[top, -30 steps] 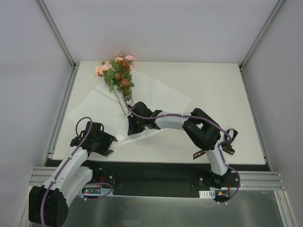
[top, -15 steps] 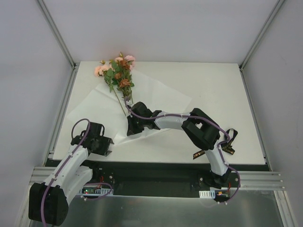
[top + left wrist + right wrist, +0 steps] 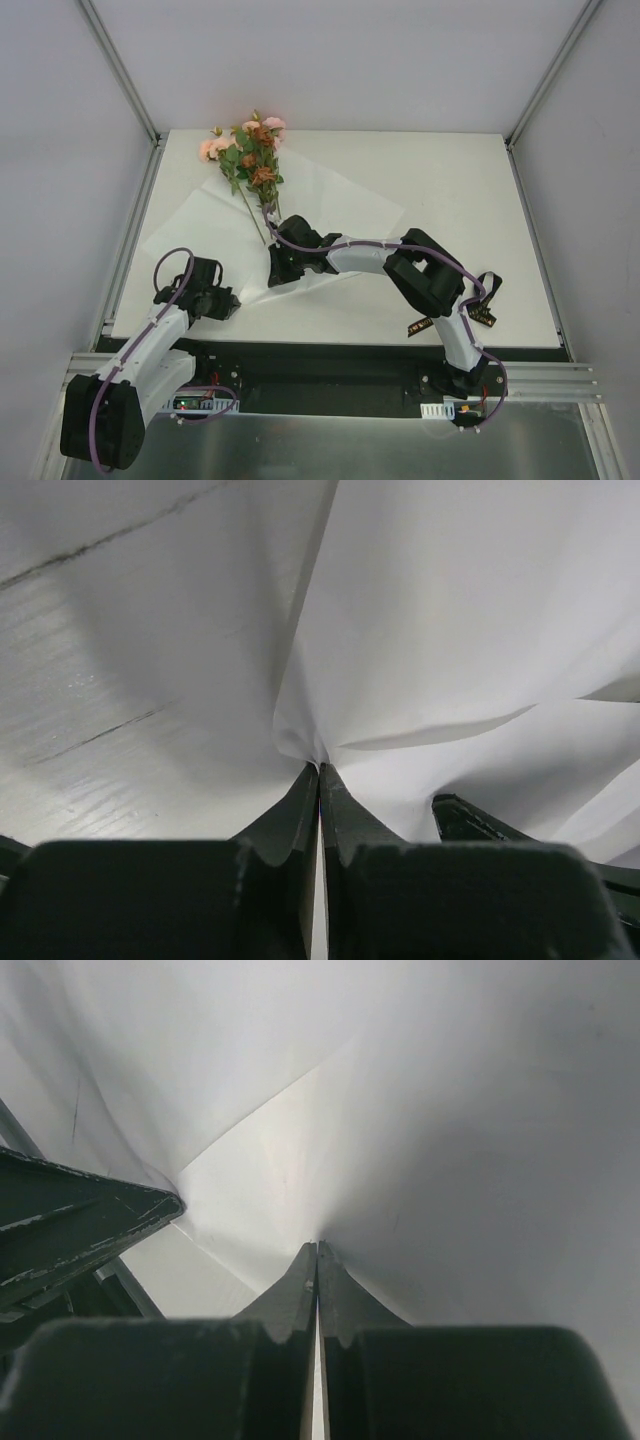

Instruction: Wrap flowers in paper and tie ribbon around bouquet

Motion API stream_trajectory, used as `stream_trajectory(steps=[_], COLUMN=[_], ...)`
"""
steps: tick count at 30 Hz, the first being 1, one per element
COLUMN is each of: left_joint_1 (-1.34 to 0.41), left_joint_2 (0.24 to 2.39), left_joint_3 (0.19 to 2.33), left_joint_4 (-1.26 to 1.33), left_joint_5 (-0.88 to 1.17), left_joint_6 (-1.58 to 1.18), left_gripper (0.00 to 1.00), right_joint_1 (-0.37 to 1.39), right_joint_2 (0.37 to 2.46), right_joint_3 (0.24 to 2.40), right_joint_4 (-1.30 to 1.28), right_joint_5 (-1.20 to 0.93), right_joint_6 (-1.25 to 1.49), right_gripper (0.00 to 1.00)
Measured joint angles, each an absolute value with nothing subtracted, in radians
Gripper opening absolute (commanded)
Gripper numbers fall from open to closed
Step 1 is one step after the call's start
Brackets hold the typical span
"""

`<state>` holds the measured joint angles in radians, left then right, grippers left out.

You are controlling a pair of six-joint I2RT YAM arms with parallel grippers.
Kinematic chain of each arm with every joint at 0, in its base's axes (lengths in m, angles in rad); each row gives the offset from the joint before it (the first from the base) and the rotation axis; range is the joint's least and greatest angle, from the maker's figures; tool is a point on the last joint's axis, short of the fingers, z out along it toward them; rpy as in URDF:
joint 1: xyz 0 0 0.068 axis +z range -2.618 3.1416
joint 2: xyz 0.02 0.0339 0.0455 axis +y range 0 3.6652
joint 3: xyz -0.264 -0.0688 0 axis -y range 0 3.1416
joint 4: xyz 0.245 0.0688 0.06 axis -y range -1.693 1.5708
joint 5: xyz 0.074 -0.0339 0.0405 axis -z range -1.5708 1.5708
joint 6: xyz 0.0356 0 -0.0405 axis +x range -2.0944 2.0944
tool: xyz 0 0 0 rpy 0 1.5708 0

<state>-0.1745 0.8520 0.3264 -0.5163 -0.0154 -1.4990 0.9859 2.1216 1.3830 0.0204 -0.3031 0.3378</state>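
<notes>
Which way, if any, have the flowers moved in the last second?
No. The flowers have not moved: their blooms sit at the same spot against the table's far edge, with the stems on the paper.

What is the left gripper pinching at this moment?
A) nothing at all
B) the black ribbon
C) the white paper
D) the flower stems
C: in the left wrist view the left gripper has its jaws shut on a fold of the paper, which puckers where the fingertips meet.
</notes>
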Motion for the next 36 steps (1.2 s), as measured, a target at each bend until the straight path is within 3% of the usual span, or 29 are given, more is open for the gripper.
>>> stream_trajectory(steps=[7, 22, 36], left_joint_1=[-0.202, -0.603, -0.700], left_joint_2=[0.869, 1.163, 1.253], left_joint_3=[0.376, 0.696, 0.763], left_joint_4=[-0.513, -0.503, -0.427], left_joint_5=[-0.085, -0.331, -0.400], left_joint_6=[-1.335, -1.019, -0.803], left_gripper=[0.00, 0.00, 0.00], right_joint_1=[0.985, 0.953, 0.870], right_joint_2=[2.122, 2.122, 1.996], right_joint_3=[1.377, 1.313, 1.148], right_joint_4=[0.030, 0.126, 0.168], right_joint_5=[-0.308, -0.411, -0.482], right_joint_6=[0.368, 0.456, 0.476], right_gripper=[0.01, 0.03, 0.05])
